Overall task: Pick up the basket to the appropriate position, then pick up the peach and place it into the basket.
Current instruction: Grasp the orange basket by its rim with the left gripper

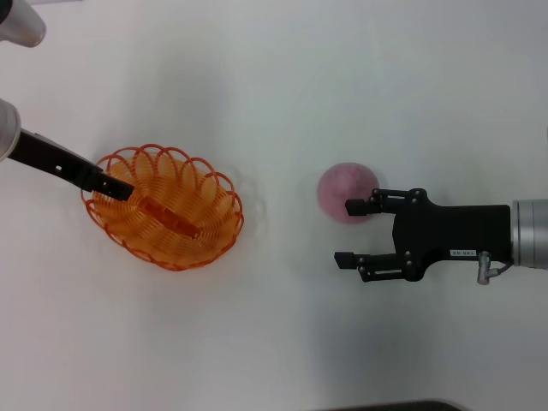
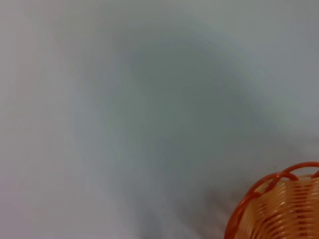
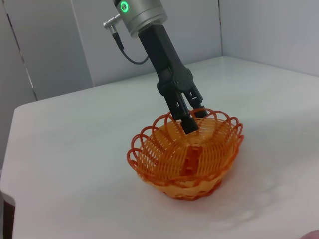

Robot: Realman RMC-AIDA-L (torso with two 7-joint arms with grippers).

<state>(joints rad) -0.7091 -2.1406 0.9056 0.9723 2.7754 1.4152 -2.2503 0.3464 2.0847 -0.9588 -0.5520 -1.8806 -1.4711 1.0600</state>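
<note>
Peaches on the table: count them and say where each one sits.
1. The peach lies on the white table, right of the basket, partly under a finger of the open right hand. None is visible in the basket.

— Left side? Basket (image 1: 163,208) on the table (image 1: 282,77), left gripper (image 1: 116,188) at its left rim.
— Right side? Peach (image 1: 346,190), well apart from basket, right gripper (image 1: 349,231) just beside, partly over it.

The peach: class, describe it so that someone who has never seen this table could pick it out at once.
On the white table, look toward the robot's right side, away from the orange wire basket with the open left gripper at its rim. There, beside the upper finger of the open right gripper, sits the peach: the only solid, round, dusty pink thing.
</note>
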